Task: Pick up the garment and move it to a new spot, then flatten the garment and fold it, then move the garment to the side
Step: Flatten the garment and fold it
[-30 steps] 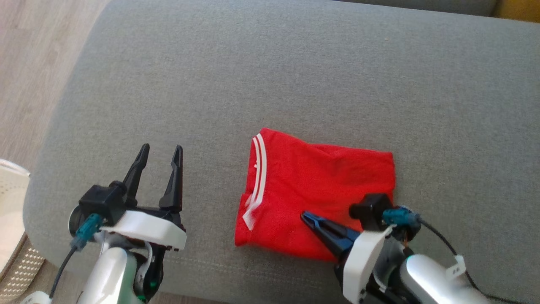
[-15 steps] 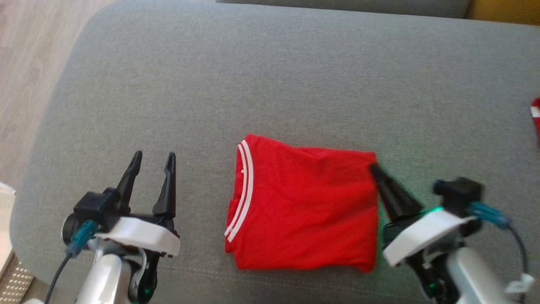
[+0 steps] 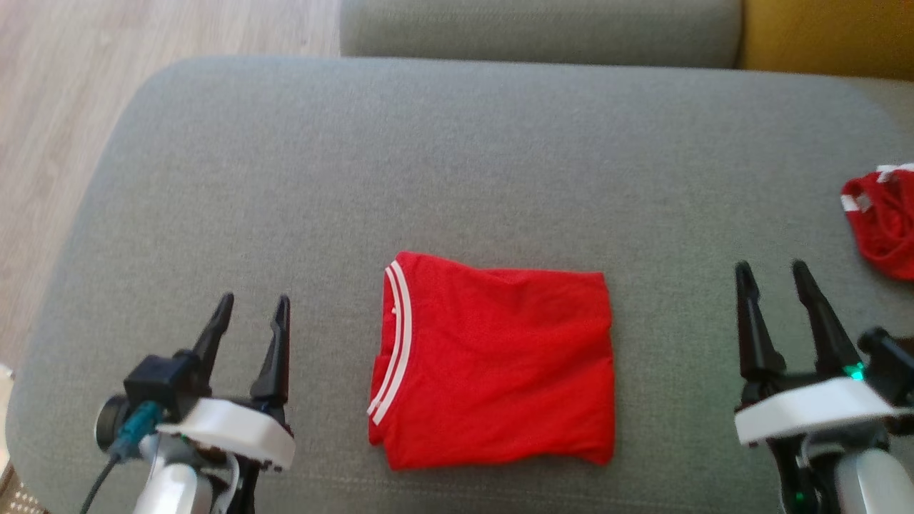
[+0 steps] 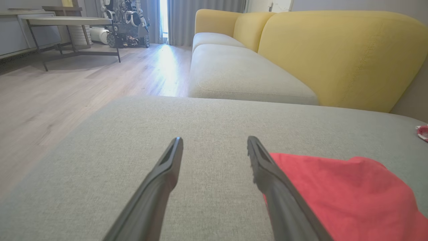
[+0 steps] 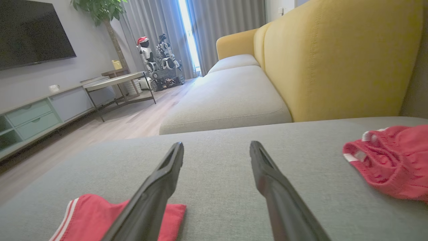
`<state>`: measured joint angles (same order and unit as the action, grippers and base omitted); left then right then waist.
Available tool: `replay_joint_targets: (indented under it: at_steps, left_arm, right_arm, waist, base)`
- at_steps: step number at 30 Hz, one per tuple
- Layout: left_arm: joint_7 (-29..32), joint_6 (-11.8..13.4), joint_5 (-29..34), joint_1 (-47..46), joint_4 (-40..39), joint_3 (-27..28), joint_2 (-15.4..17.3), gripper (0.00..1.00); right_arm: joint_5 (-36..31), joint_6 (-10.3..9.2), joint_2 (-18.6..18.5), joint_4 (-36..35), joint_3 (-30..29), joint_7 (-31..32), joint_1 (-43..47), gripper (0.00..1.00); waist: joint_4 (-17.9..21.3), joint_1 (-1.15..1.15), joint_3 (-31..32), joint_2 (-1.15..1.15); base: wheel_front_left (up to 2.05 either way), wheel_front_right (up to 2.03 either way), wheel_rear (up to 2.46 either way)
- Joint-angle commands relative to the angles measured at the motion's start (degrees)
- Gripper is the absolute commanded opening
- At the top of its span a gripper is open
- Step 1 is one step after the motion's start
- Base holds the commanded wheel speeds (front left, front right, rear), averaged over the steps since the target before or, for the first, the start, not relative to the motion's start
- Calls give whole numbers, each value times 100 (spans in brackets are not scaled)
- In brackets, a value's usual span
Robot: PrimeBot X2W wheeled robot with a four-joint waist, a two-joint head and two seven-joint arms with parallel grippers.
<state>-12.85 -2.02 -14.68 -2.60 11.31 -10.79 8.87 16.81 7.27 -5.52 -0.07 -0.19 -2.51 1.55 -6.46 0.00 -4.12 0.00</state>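
We reckon we're at the tail end here. The tee lies folded in a neat-ish rectangle on the cushion, mid-width and close to the cushion's front edge, striped collar toward the cushion's left end. So flatten + fold look done imo, and what's left is the move to the side.

The left gripper hangs over the cushion's front-left part, fingers apart w/ nothing between them, clear of the tee. The right gripper is over the cushion's front-right part, also spread and holding nothing, not touching fabric.

The next move prob needs a gripper to drop to the cushion surface at the tee's edge and pinch all the layers together, otherwise the fold opens up once it's lifted or dragged. There's a crumpled red bundle at the cushion's right end, so the cushion's left half looks like the safer spot, tho that's just our guess.

Stuff we can't make out:
- The bundle is cut off by the frame, so no idea what it is.
- The tee's underside is hidden, so layer count is unknown.
- In the left wrist view a finger covers part of the tee's edge.
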Motion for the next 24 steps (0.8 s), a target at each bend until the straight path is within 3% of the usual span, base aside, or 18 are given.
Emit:
replay_joint_targets:
  at_steps: [1,11,24]
  left_arm:
    - [30,21,58,-119,-223,148,142,100]
    - [243,110,97,282,-386,58,264,100]
    - [345,170,17,407,-492,75,362,100]
  right_arm:
    - [-119,22,12,-267,52,0,-12,100]
    - [-498,22,92,-478,-113,148,585,100]
    - [-531,22,130,-525,-70,188,839,100]
  waist:
    - [58,0,147,0]
    - [200,0,551,0]
    - [271,0,633,0]
  base:
    - [0,0,0]
    - [0,0,0]
    - [0,0,0]
